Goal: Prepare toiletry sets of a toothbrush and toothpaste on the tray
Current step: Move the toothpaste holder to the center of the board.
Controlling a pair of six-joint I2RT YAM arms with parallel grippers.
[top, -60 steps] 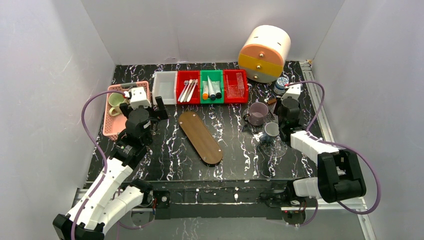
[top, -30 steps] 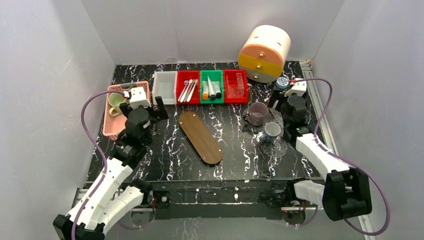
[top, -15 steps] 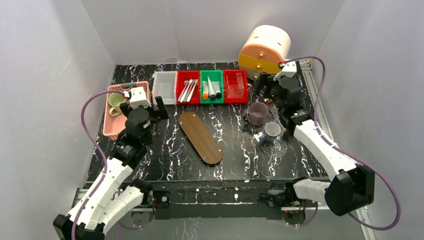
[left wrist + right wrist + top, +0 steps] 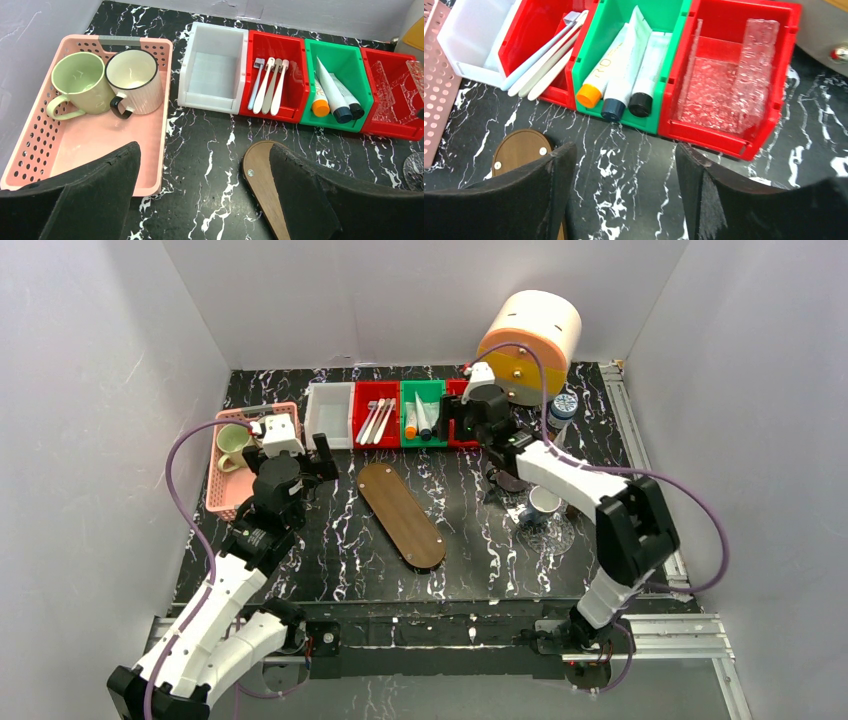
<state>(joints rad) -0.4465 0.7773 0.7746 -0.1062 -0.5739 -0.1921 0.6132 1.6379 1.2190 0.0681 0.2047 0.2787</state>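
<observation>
Four slim toothbrushes (image 4: 376, 420) (image 4: 270, 85) (image 4: 546, 65) lie in a red bin. Beside them, a green bin holds three white toothpaste tubes (image 4: 423, 418) (image 4: 334, 95) (image 4: 624, 70), one with an orange cap and two with dark caps. The oval wooden tray (image 4: 402, 514) (image 4: 260, 175) (image 4: 519, 147) lies bare in the middle of the table. My right gripper (image 4: 450, 425) (image 4: 624, 155) hovers open just in front of the green bin, with nothing between its fingers. My left gripper (image 4: 315, 462) (image 4: 205, 155) stands open between the pink basket and the tray's far end, holding nothing.
A pink basket (image 4: 225, 475) with two mugs sits at the left. A white bin (image 4: 330, 415) and a red bin with clear plastic pieces (image 4: 470, 412) flank the row. At the right stand a round drawer unit (image 4: 530, 345), a purple mug (image 4: 517, 468), a cup (image 4: 544, 502) and a small jar (image 4: 563, 405).
My right arm has swung from the right side of the table, past the mugs, leftward to the row of bins. The left arm has not moved.
</observation>
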